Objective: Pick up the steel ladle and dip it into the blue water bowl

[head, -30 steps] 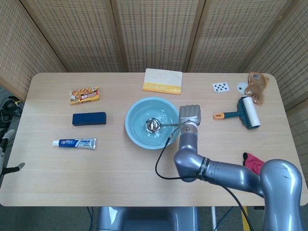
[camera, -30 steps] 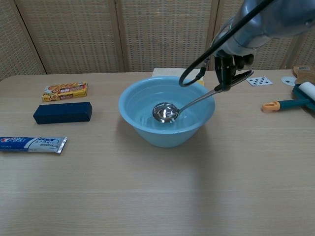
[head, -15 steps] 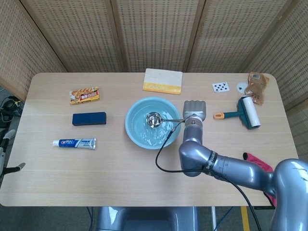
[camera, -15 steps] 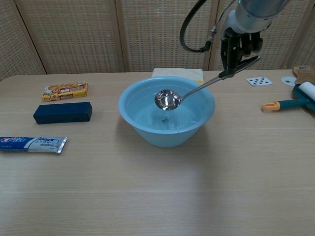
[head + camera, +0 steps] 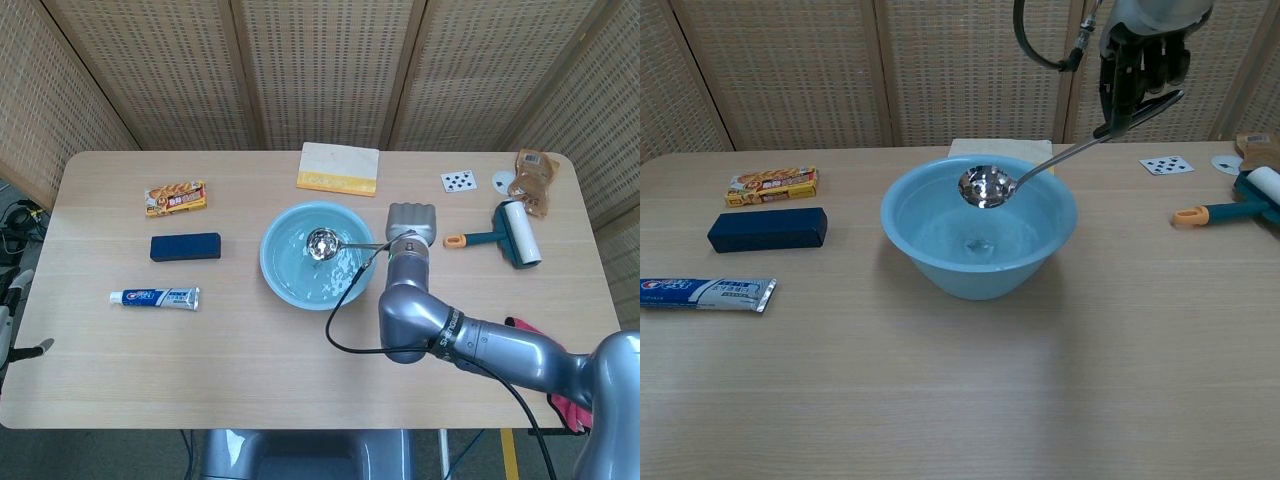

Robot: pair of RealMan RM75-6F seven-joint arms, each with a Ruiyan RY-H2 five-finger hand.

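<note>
The blue water bowl point(image 5: 283, 282) point(image 5: 940, 265) stands at the table's middle with water in it. My right hand point(image 5: 410, 224) point(image 5: 1143, 72) grips the handle of the steel ladle point(image 5: 322, 243) point(image 5: 985, 187). The ladle's cup hangs above the water, about level with the bowl's rim, and its handle slopes up to the right. My left hand shows only at the left edge of the head view.
Left of the bowl lie a snack packet point(image 5: 175, 198), a dark blue block point(image 5: 185, 246) and a toothpaste tube point(image 5: 154, 297). A yellow-edged booklet point(image 5: 339, 168) sits behind the bowl. A lint roller point(image 5: 505, 235), playing card point(image 5: 458, 181) and bagged snack point(image 5: 533, 181) lie at the right.
My right hand has risen and drawn back to the right, lifting the ladle's cup out of the water up to rim height.
</note>
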